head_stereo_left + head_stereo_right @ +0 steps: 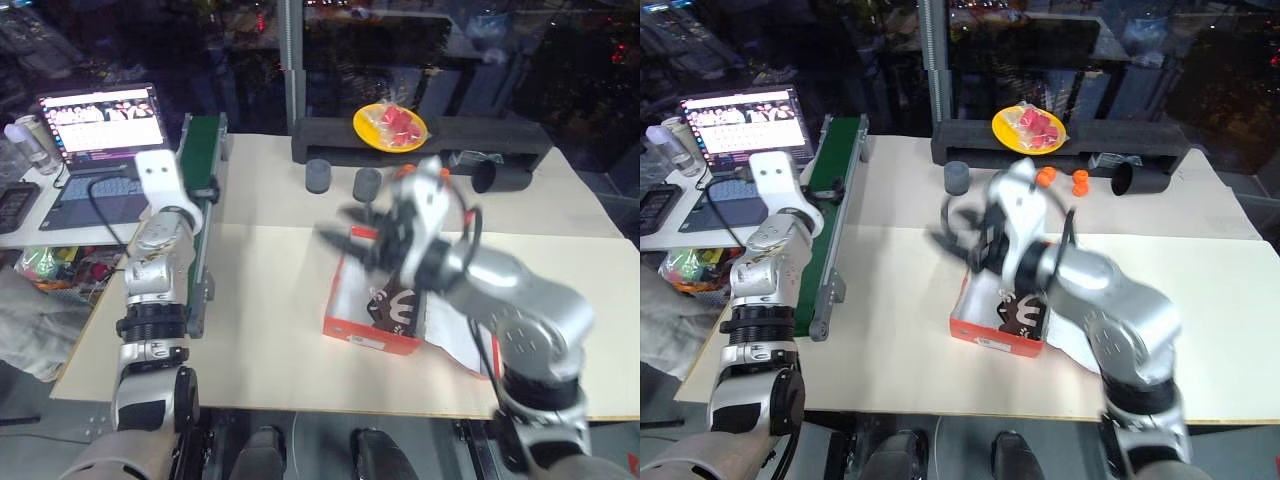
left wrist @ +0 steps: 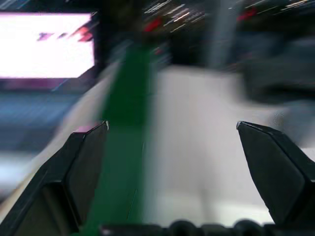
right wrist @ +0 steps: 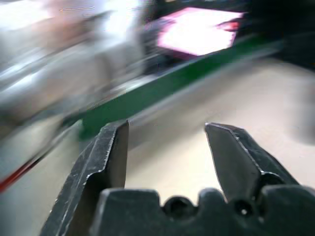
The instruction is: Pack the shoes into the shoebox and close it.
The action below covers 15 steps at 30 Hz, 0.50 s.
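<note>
From the head camera, the shoebox (image 1: pixel 372 322) lies open on the pale bench (image 1: pixel 270 330), near its front edge and a little right of centre. A dark brown shoe (image 1: pixel 396 306) with white stripes lies inside it. The right tool (image 1: pixel 350 228) hangs above the box's far end, blurred, with its fingers apart and nothing between them. The left arm reaches up along a green conveyor strip (image 1: pixel 203 150) at the bench's left side, beside an open laptop (image 1: pixel 100 125). At the far edge a yellow plate (image 1: pixel 390 127) rests on a black foam block (image 1: pixel 420 145), with dark cylinders (image 1: pixel 319 176) in front of it.

In the left wrist view, the left tool (image 2: pixel 172 130) stands wide open and empty, its two black fingers (image 2: pixel 83 162) spread over the green strip and the pale bench top.

In the right wrist view, the right tool (image 3: pixel 167 130) is partly open and grips nothing; beyond it run the green strip (image 3: pixel 162 88) and the glowing laptop screen (image 3: pixel 197 37).
</note>
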Available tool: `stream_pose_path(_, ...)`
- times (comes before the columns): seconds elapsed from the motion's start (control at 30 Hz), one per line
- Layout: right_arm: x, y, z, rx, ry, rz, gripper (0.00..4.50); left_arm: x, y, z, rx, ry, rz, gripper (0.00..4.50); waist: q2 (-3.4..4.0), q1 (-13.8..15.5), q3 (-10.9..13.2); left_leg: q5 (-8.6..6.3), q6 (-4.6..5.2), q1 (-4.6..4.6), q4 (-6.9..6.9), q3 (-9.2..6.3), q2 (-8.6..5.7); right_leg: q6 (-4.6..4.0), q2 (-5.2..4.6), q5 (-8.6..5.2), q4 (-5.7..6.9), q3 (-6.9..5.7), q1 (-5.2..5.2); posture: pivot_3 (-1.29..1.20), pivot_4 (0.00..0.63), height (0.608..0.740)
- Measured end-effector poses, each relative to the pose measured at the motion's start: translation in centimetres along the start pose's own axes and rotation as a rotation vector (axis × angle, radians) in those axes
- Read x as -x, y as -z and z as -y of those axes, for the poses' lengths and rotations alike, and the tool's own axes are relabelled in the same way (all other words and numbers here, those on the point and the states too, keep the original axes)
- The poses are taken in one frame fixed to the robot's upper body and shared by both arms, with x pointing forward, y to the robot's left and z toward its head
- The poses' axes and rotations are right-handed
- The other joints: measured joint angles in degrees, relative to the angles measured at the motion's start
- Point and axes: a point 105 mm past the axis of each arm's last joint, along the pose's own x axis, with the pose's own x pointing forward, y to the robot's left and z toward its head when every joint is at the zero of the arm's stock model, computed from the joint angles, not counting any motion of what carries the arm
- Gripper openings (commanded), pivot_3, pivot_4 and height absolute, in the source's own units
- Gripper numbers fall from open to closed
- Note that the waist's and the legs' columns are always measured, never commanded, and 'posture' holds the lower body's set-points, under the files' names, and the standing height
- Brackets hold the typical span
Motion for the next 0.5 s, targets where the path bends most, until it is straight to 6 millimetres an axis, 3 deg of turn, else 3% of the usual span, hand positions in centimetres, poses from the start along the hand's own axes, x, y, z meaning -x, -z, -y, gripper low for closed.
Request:
stream_pose_path(0.1,0.3,0.4,0.5,0.013,-0.012,-0.002,2.99,0.0,0.6,0.2,-0.023,-0.001,-0.033,4.5,-0.15,0.6,0.0,0.05,-0.09,0.08,0.14,0.0,0.0,-0.03,0.01,0.04,0.04,0.0,0.03,0.0,0.15,0.74)
stream_pose_path(0.27,0.1,3.9,1.4,-0.028,0.021,-0.099,4.42,0.4,2.3,0.5,-0.066,0.017,-0.111,4.5,-0.18,0.6,0.0,0.07,-0.13,0.26,0.03,0.09,0.08,-0.07,0.07,0.03,0.15,0.07,0.0,0.0,0.15,0.74)
stream_pose_path(0.5,-0.2,5.6,1.4,-0.027,0.041,-0.128,4.47,0.6,2.5,0.6,-0.063,0.037,-0.121,4.5,-0.19,0.9,0.0,0.07,-0.13,0.25,-0.08,0.08,0.06,-0.08,0.07,0.01,0.11,0.06,0.0,0.0,0.15,0.74)
